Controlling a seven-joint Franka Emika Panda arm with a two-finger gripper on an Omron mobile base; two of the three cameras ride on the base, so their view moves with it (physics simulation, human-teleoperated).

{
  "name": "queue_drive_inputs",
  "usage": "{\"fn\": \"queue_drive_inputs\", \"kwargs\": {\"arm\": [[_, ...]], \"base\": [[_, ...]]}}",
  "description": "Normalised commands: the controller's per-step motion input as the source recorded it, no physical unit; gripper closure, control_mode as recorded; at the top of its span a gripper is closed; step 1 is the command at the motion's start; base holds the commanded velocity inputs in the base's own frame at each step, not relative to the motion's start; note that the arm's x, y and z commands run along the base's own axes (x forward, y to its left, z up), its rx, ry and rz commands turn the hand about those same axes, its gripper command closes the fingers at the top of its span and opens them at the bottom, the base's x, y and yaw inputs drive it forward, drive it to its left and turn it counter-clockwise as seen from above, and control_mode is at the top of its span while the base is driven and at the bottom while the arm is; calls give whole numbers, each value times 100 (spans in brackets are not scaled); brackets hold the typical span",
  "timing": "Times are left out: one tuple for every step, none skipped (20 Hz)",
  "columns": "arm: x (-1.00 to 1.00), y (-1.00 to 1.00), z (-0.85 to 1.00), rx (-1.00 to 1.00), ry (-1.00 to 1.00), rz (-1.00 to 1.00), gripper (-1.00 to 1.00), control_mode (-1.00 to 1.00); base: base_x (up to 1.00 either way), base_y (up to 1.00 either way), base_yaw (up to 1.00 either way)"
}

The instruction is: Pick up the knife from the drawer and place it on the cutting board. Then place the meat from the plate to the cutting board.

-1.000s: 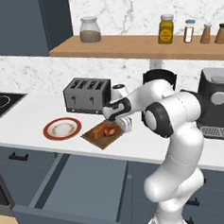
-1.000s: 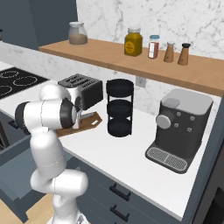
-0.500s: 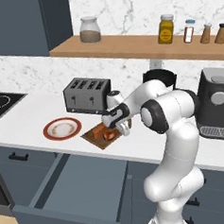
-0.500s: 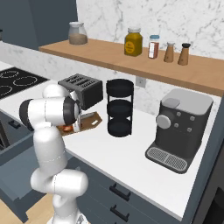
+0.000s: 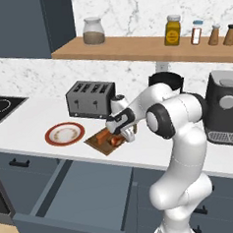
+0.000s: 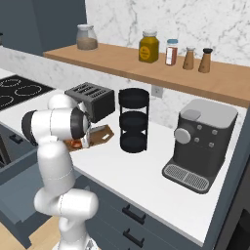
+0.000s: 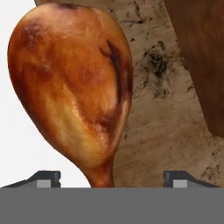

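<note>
As a second ago, the gripper (image 5: 120,133) sits right down at the cutting board (image 5: 96,142) rather than above it, and the arm's elbow is in much the same place. In the hand view its two dark fingertips (image 7: 43,178) stand wide apart, with the narrow end of the meat (image 7: 72,87) between them but touching neither, so the drumstick looks let go, not gripped.

The meat lies on the board's edge farthest from the plate (image 5: 64,134), its fat end partly over the white counter (image 5: 21,130). Beside it on the board an orange-red patch (image 5: 105,137) is probably the knife handle; the blade is too small to make out. The plate, just beside the board on the side away from the arm, is bare. The drawer (image 5: 70,200) hangs open below the board's front, nothing visible in it.

By this layout both placements seem done; what remains is only lifting clear, and perhaps nudging the meat if its overhang matters.

The drumstick is glossy, mottled red-brown, teardrop-shaped. The board is flat, dark, grainy wood. The plate is round, white, with a broad red-brown rim.
</note>
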Motion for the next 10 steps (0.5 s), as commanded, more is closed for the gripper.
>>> {"fn": "queue_drive_inputs", "kwargs": {"arm": [[0, 2, 1, 0, 0, -2, -100, -100], [0, 7, 6, 0, 0, -3, -100, -100], [0, 11, 13, 0, 0, -6, -100, -100], [0, 11, 17, 0, 0, -7, -100, -100], [0, 11, 31, 0, 0, -11, -100, -100], [4, 16, 38, 0, 0, -12, -100, -100], [4, 10, 54, 0, 1, -13, -100, -100], [6, 11, 60, 0, 2, -15, -100, -100], [0, 9, 61, 0, 1, -15, -100, -100], [0, 5, 64, 0, 0, -15, -100, -100]], "base": [[0, 0, 0], [0, 0, 0], [0, 0, 0], [0, 0, 0], [0, 0, 0], [0, 0, 0], [0, 0, 0], [0, 0, 0], [0, 0, 0], [0, 0, 0]]}}
